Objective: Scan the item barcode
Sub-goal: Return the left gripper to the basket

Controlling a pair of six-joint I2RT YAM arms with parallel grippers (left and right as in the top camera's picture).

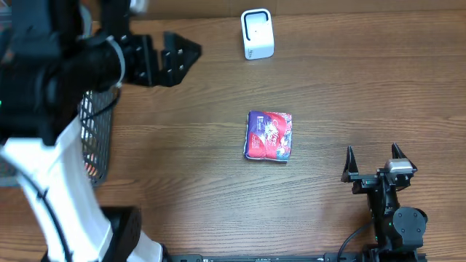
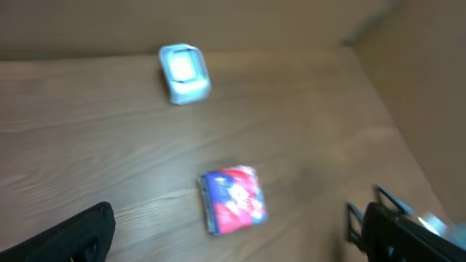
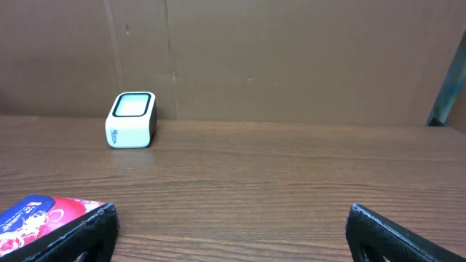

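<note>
The item, a flat red and blue packet (image 1: 269,135), lies in the middle of the wooden table. A white barcode scanner (image 1: 257,34) stands at the back edge. My left gripper (image 1: 191,60) hangs open at the upper left, well away from the packet and holding nothing. In the left wrist view, which is blurred, the packet (image 2: 233,200) lies ahead, with the scanner (image 2: 184,73) beyond it. My right gripper (image 1: 371,156) stands open near the front right. In the right wrist view the packet (image 3: 36,215) shows past its left finger (image 3: 80,236), and the scanner (image 3: 132,120) is far ahead.
A black wire basket (image 1: 98,138) stands at the table's left edge, under the left arm. A brown cardboard wall (image 3: 291,58) runs along the back of the table. The right arm (image 2: 408,233) shows at the lower right of the left wrist view.
</note>
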